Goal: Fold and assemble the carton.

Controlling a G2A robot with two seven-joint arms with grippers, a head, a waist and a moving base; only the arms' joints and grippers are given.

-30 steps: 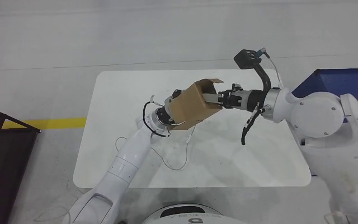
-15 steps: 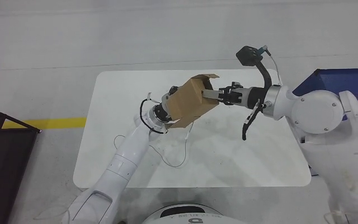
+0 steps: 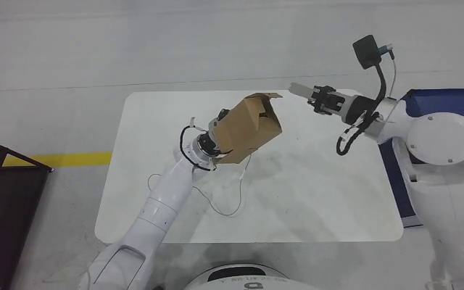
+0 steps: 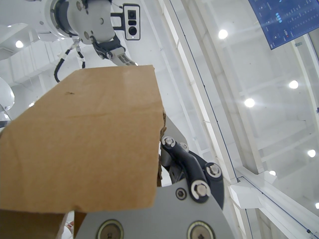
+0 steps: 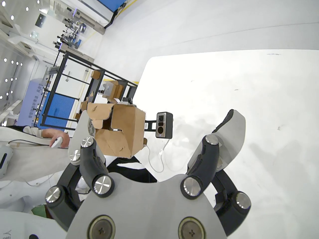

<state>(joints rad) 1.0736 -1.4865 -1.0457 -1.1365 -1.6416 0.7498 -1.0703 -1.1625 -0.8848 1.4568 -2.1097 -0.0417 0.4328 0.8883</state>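
Observation:
A brown carton (image 3: 250,129) hangs above the back middle of the white table (image 3: 326,196), its open end with loose flaps (image 3: 264,98) turned toward the right. My left gripper (image 3: 222,136) is shut on the carton's near-left end; in the left wrist view one finger (image 4: 185,161) presses against the cardboard wall (image 4: 82,138). My right gripper (image 3: 299,89) is off to the right of the carton, near the table's back edge, apart from it. In the right wrist view this gripper (image 5: 159,123) is open and holds nothing, with the carton (image 5: 122,130) farther off.
A thin white cable (image 3: 225,203) trails over the table by the left arm. A blue bin (image 3: 428,101) stands beyond the right edge and a black frame (image 3: 18,188) at the far left. Bare tabletop lies in front and to the right.
My right gripper has pulled out of the carton's open end and moved right and back. The left arm has tipped the carton slightly toward the table's back edge.

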